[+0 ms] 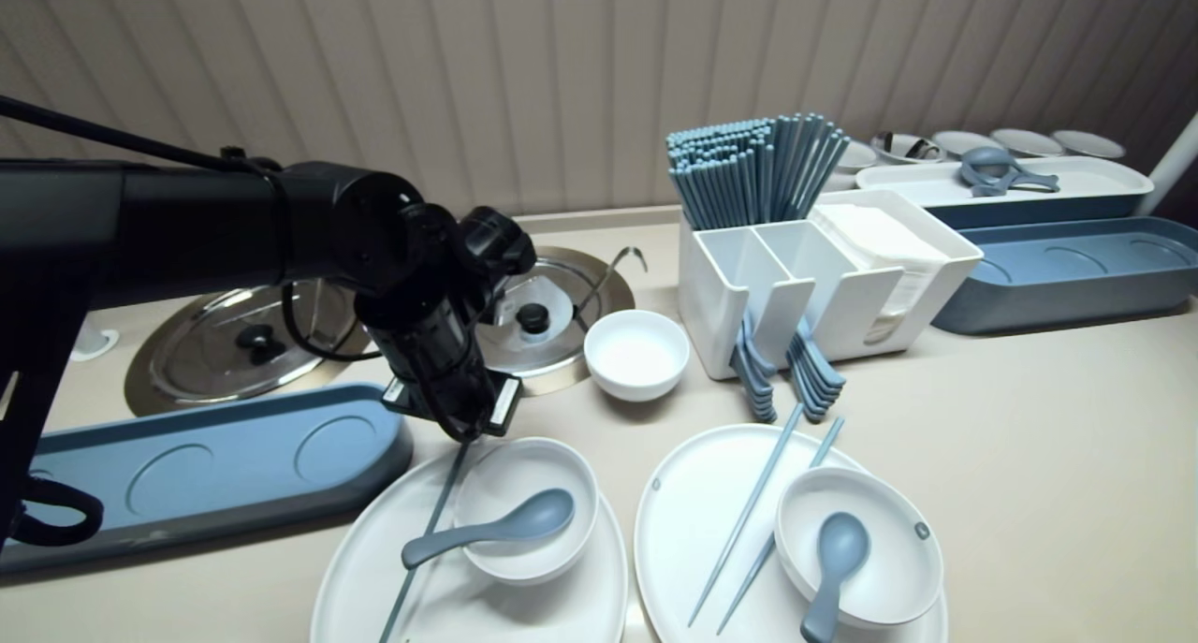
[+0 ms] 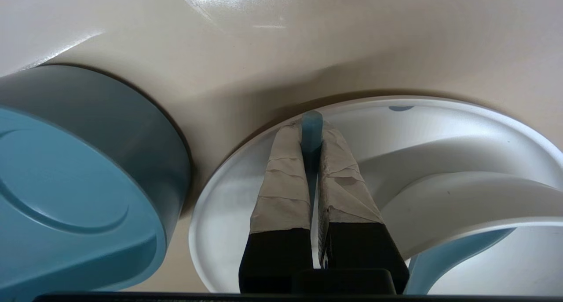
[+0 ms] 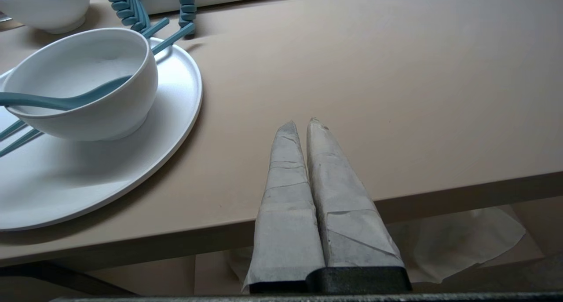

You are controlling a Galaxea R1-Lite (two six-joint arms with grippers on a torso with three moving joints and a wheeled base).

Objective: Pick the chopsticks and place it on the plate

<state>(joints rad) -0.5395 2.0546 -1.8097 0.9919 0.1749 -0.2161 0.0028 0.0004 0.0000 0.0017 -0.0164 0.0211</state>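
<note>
The left arm is angled steeply downward. The left fingers [image 2: 286, 179] are clamped on a slim blue plastic chopstick [image 1: 426, 535], which is slanted over the white oval plate [image 1: 374, 568]. The right fingers [image 3: 286, 174] are pressed together, empty, at the beige table [image 3: 396, 73] edge.

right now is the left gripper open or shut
Shut on a chopstick: in the left wrist view the left gripper pinches its blue end tight, above the white plate.
</note>
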